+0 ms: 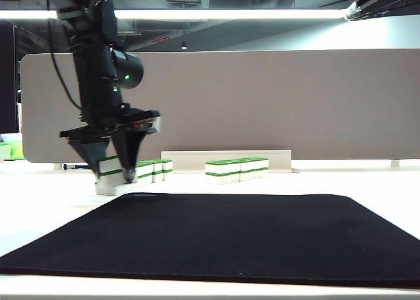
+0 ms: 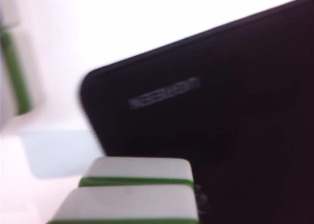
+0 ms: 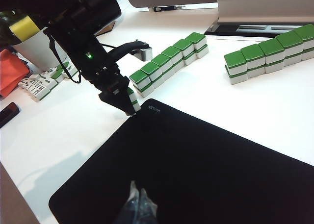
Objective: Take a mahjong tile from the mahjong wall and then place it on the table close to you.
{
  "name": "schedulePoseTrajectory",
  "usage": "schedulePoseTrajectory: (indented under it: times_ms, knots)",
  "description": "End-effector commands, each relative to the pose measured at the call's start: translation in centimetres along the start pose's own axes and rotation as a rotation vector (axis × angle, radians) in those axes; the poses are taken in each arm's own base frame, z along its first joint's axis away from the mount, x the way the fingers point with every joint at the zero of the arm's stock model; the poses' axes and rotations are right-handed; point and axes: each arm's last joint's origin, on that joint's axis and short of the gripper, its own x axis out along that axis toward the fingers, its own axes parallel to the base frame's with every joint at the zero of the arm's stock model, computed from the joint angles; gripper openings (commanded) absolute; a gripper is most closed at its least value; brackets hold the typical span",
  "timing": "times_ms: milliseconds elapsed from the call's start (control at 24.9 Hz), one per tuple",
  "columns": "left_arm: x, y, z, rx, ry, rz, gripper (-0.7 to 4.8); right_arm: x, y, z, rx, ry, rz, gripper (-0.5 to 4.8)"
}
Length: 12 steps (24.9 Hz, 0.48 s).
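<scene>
Now my left pincer (image 1: pixel 117 172) grips a tile stack (image 1: pixel 111 167) at the mahjong wall's (image 3: pixel 167 62) near end. Next: carry it to the right, beyond the black mat's far edge. My right pincer (image 3: pixel 139 207) hangs back, shut and empty.

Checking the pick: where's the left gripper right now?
Exterior view, left side: the left gripper is at the near end of the mahjong wall, closed on a tile by the black mat's far-left corner.

Black left arm (image 1: pixel 98 70) with cylindrical joint motor (green indicator light), black cable, tapered black left gripper (image 1: pixel 113 162).
</scene>
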Motion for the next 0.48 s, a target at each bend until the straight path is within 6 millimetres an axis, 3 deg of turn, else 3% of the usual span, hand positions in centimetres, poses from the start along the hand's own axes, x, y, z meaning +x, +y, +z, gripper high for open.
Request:
schedulePoseTrajectory:
  times_ms: [40,281,481]
  knots:
    - [-0.7,-2.6,0.8,0.078,-0.046,-0.022,1.91,-0.1,0.1,0.3,-0.011,-0.019,0.002,-0.01]
    - [0.2,-9.2,0.8,0.453,-0.060,-0.002,1.90,-0.6,-0.8,0.5,0.004,-0.040,-0.050,-0.01]
    - [0.7,-12.7,0.6,0.570,-0.088,0.021,1.90,-1.1,-1.5,0.6,0.019,-0.059,-0.098,-0.01]
